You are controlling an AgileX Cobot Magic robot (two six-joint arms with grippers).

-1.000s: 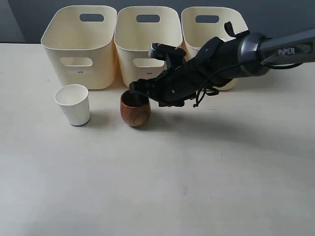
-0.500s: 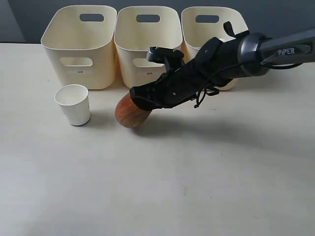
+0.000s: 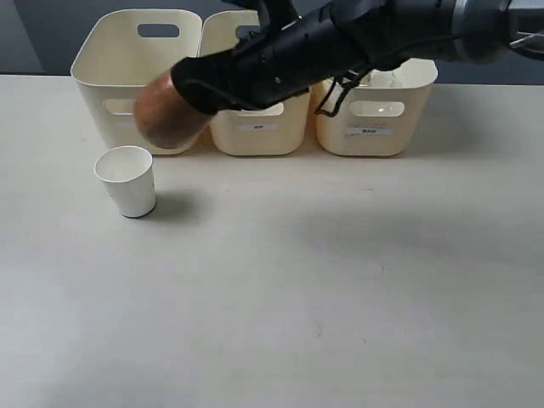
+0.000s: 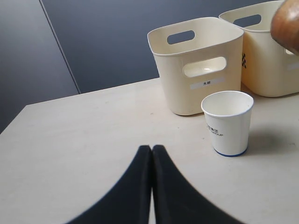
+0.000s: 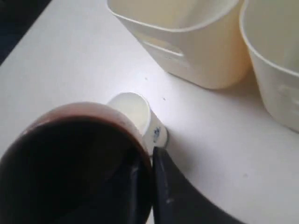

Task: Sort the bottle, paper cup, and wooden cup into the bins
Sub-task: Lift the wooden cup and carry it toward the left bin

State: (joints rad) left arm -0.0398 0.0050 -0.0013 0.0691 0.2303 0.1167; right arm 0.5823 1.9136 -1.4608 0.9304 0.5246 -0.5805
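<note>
The reddish-brown wooden cup (image 3: 163,112) hangs tilted in the air in front of the left bin (image 3: 106,81). My right gripper (image 3: 192,92) is shut on its rim, one finger inside and one outside. The right wrist view shows the wooden cup's (image 5: 70,154) dark interior beside the right gripper (image 5: 147,159), with the paper cup (image 5: 139,111) below on the table. The white paper cup (image 3: 126,180) stands upright to the left. My left gripper (image 4: 152,149) is shut on nothing, short of the paper cup (image 4: 228,122). The bottle does not show plainly.
Three cream bins stand in a row at the back: the left one, the middle bin (image 3: 255,136) and the right bin (image 3: 374,127). The right arm (image 3: 365,34) stretches across the middle and right bins. In the left wrist view the left bin (image 4: 196,60) stands behind the paper cup.
My right gripper closed on the wooden cup's rim, tipped it, then lifted it off the table and carried it up and left, to the front of the left bin.
</note>
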